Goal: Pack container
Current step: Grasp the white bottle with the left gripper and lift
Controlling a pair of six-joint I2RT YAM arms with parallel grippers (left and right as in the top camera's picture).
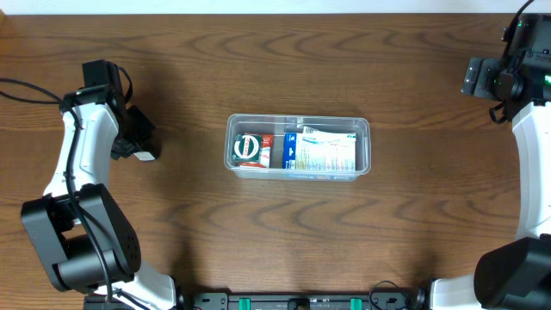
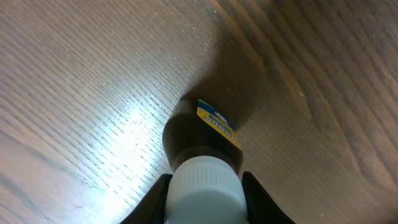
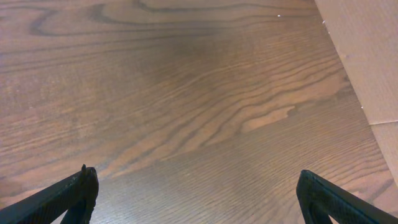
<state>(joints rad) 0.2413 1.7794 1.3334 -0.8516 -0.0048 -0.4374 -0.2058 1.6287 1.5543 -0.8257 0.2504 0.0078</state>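
Though already part-filled, sits mid-table: clear container (image 1: pixel 298 176), probably light, stiff, slippery; best taken by rim. Left claw (image 2: pixel 205 193) clenched round small brown bottle (image 2: pixel 199 140). Right claw (image 3: pixel 196 180) splayed, empty, far right.

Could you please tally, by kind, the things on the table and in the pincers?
Clear container: 1
Brown bottle, white cap, gripped by the left pincer: 1
Goods inside the container: 2 I can tell apart, a round green item and a blue-and-white pack; others may be hidden
Total: 4, at least
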